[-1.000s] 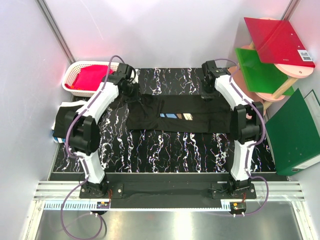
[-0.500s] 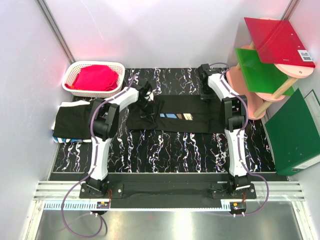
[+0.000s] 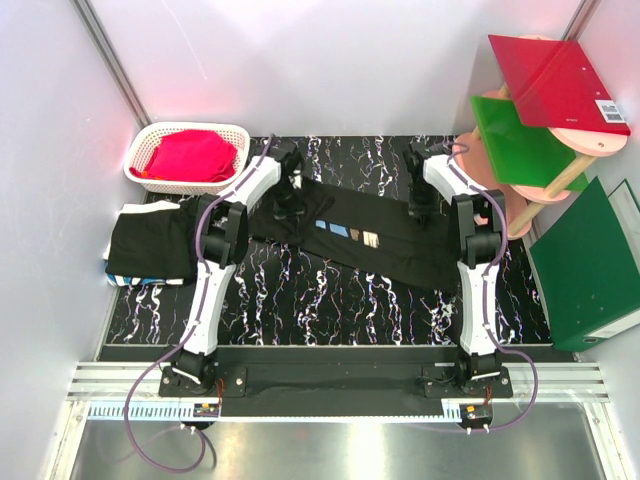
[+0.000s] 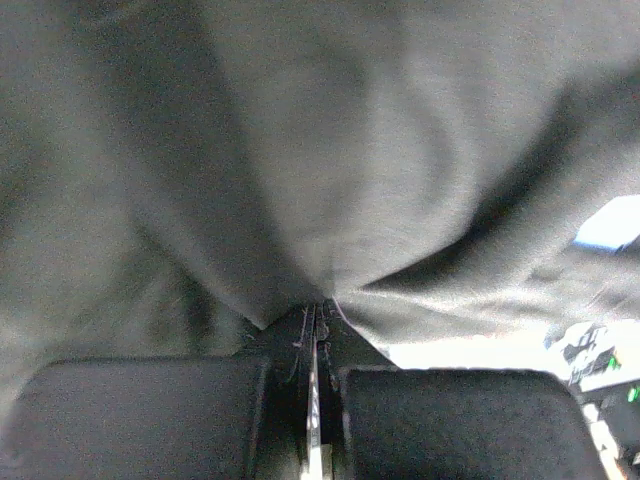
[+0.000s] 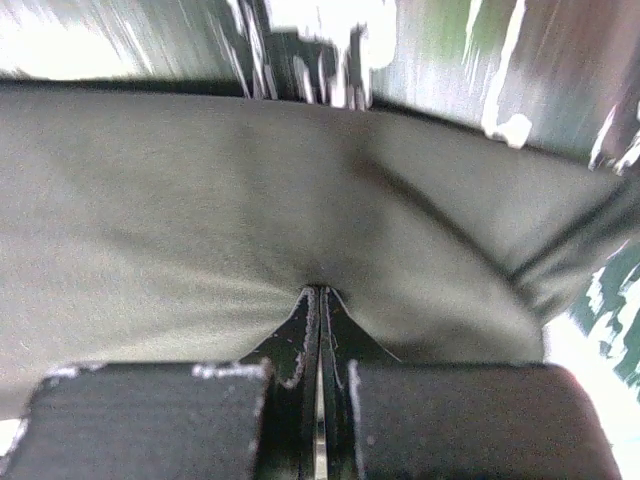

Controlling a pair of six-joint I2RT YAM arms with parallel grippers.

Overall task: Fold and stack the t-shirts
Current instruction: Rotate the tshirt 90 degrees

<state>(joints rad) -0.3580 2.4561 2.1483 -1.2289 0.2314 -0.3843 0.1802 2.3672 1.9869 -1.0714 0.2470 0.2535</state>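
T-shirt (image 3: pixel 400 250) — left claw (image 4: pixel 318 320) and right claw (image 5: pixel 320 300) both clamp its cloth (thin pinches) — uneven tugging could free it.

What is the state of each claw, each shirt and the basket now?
left claw, shut on the printed t-shirt.
right claw, shut on the printed t-shirt.
printed t-shirt, pinched by both claws, lying slanted, print up.
folded t-shirt, flat at the left, untouched.
basket, holding pink cloth.
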